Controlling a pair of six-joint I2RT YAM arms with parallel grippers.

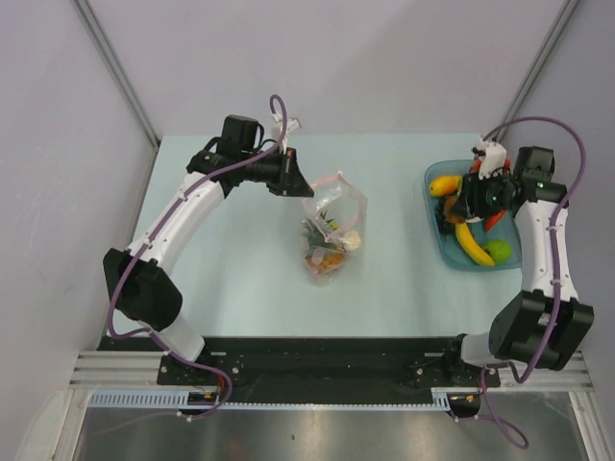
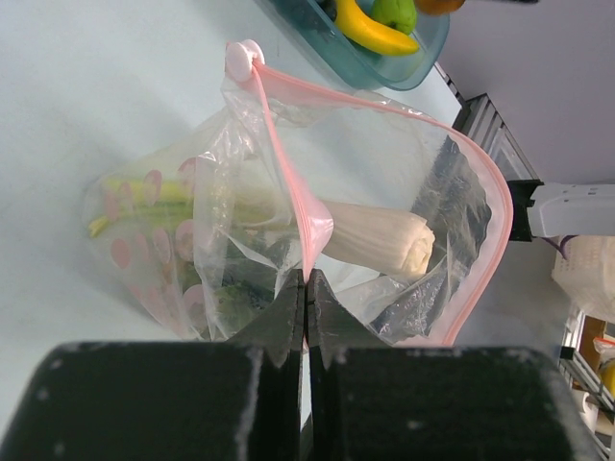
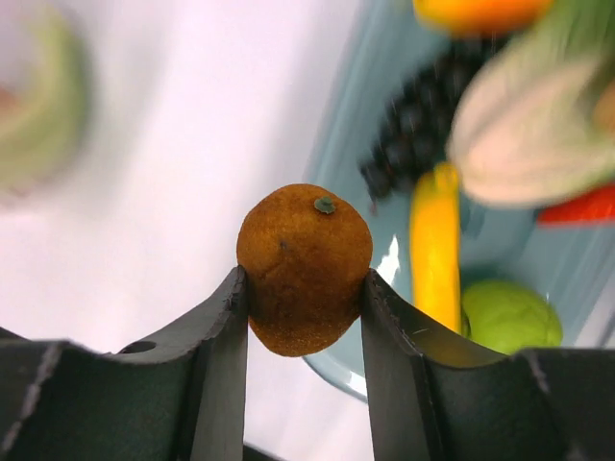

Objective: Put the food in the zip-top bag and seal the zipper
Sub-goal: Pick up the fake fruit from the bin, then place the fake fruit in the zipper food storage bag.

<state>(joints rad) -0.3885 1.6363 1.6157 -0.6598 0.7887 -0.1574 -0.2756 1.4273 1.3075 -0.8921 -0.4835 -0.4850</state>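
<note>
The clear zip-top bag (image 1: 332, 226) lies mid-table with several toy foods inside, among them a pale stalk (image 2: 375, 235). Its mouth gapes open in the left wrist view (image 2: 404, 192). My left gripper (image 2: 307, 279) is shut on the pink-red zipper strip (image 2: 288, 173) and holds the near lip; from above it (image 1: 296, 175) sits at the bag's far left corner. My right gripper (image 3: 304, 288) is shut on a small brown-orange fruit (image 3: 304, 264), above the left rim of the teal bowl (image 1: 434, 206). A banana (image 1: 473, 245), a green ball (image 1: 498, 252), an orange (image 1: 444, 185) and dark grapes (image 3: 413, 158) lie in the bowl.
A red piece (image 3: 577, 206) and a pale green-white vegetable (image 3: 528, 134) are also in the bowl. The table's right edge runs just beyond the bowl. A white slider (image 2: 240, 60) sits at the far end of the zipper.
</note>
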